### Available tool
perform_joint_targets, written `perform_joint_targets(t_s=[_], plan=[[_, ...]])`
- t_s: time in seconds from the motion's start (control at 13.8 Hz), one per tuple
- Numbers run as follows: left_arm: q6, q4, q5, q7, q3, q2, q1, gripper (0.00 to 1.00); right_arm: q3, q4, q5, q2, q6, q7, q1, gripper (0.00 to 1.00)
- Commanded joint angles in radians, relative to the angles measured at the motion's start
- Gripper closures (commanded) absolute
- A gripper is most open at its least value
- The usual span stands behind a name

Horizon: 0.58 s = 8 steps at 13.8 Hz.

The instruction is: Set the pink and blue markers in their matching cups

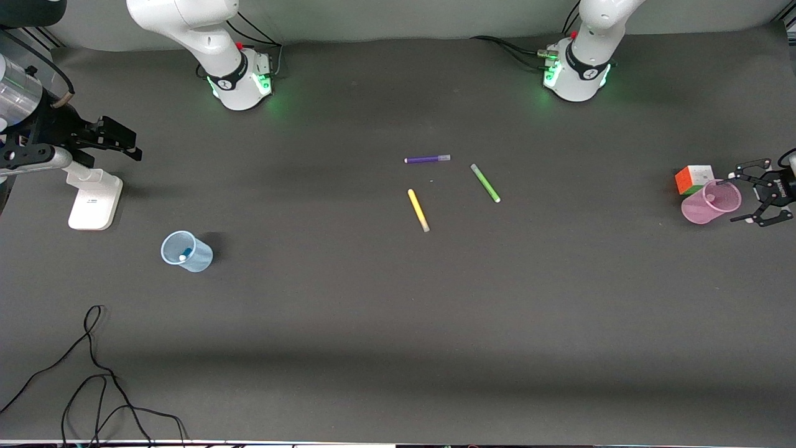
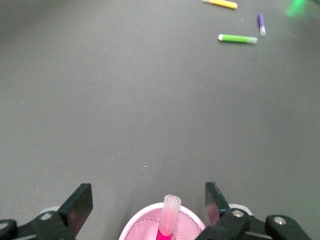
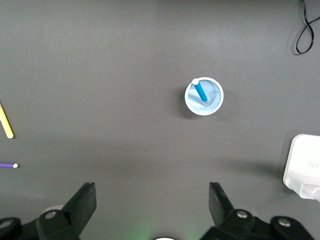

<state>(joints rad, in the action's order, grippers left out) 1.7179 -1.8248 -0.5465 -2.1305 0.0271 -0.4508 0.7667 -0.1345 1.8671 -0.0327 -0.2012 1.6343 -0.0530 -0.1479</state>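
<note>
Pink marker (image 2: 168, 214): stands inside pink cup (image 1: 711, 202), pale end up, leaning on the rim.
Blue marker (image 3: 200, 90): inside blue cup (image 1: 186, 251), white tip at the rim.
Pink cup position: at the left arm's end of the table, touching or just beside puzzle cube (image 1: 693, 178); cannot tell which.
Blue cup position: toward the right arm's end, near the white stand (image 1: 94, 199).
Left gripper (image 1: 756, 193): fingers spread wide, holding nothing, just beside the pink cup and over its rim in the left wrist view.
Right gripper (image 1: 115, 140): fingers apart, empty, up above the table near the white stand.
Task progress: looks complete, both markers in matching cups.
Risk: left fingers so near the light pink cup; a sideways pull could catch the rim and tip it, spilling the marker.
Other pens: yellow pen (image 1: 418, 210), green pen (image 1: 485, 182), purple pen (image 1: 427, 159) at the table middle, well apart from both cups.
</note>
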Motion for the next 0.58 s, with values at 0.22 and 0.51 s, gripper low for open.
perform_joint_targets(t_s=[0.22,0.51], plan=[[-0.078,0.005,0.098,0.436,0.01,0.237,-0.096,0.0,0.006,-0.038,0.011,0.058,0.053,0.013,-0.009,0.0],[-0.106,0.004,0.198,0.752,0.011,0.415,-0.234,0.0,0.004,-0.141,0.011,0.12,0.053,0.006,-0.01,0.0]])
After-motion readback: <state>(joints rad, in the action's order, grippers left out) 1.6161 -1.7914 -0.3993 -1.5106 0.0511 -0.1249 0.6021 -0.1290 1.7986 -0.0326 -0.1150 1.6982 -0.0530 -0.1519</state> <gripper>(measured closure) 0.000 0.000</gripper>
